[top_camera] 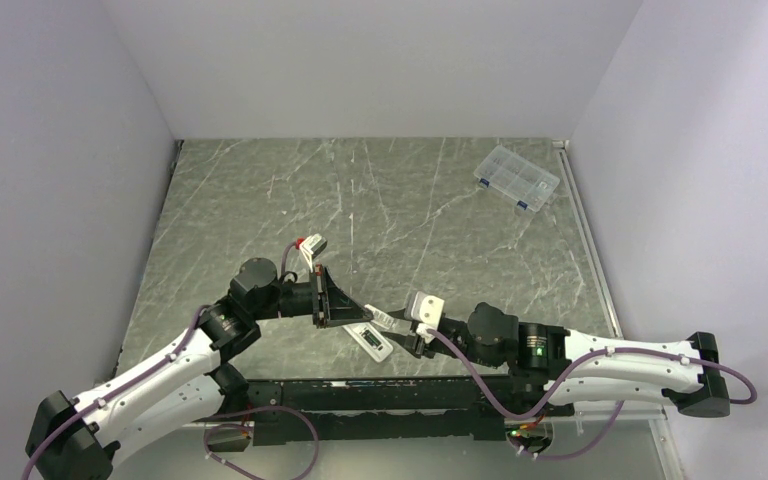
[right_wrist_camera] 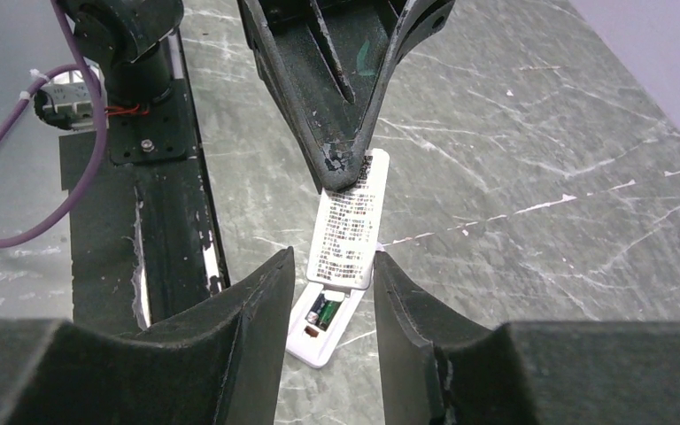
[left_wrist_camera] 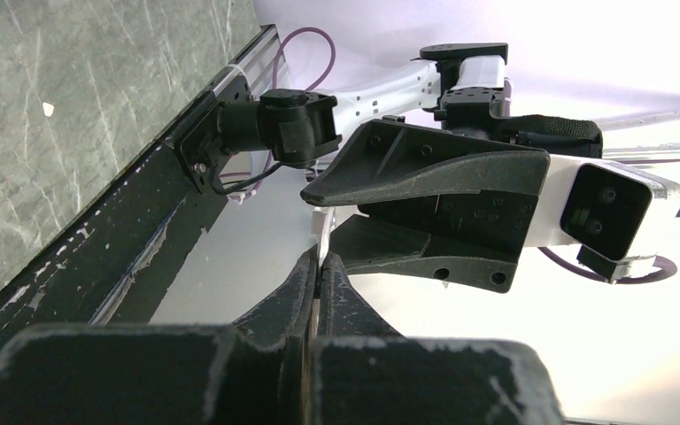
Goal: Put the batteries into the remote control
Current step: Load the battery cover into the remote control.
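Grey marble table, white walls: top cam shows remote control flat at lower centre of frame; only R wrist cam shows a battery in its open bay, left gripper clamped on a white printed panel over it, right gripper fingers apart astride panel's low end.
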`<control>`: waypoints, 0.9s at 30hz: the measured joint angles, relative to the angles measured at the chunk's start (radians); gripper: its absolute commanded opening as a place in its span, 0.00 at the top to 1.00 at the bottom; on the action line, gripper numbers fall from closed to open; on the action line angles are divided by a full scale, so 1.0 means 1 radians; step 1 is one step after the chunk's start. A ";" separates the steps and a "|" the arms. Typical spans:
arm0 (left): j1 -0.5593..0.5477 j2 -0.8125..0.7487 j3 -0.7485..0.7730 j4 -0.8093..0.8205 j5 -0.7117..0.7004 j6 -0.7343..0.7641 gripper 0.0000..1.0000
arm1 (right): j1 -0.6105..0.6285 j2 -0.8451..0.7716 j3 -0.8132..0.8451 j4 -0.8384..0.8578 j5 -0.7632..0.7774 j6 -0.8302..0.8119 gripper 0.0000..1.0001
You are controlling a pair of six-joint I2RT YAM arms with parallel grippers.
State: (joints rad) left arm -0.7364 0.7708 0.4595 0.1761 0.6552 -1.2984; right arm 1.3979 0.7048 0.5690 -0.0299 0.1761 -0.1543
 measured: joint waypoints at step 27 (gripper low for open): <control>0.000 0.016 0.000 -0.001 0.002 0.000 1.00 | 0.010 -0.009 0.000 -0.010 0.032 -0.004 0.88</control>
State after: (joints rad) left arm -0.7361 0.7868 0.4591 0.1753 0.6575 -1.2984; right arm 1.4078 0.6960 0.5690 -0.0402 0.2085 -0.1585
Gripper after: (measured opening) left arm 0.022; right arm 0.296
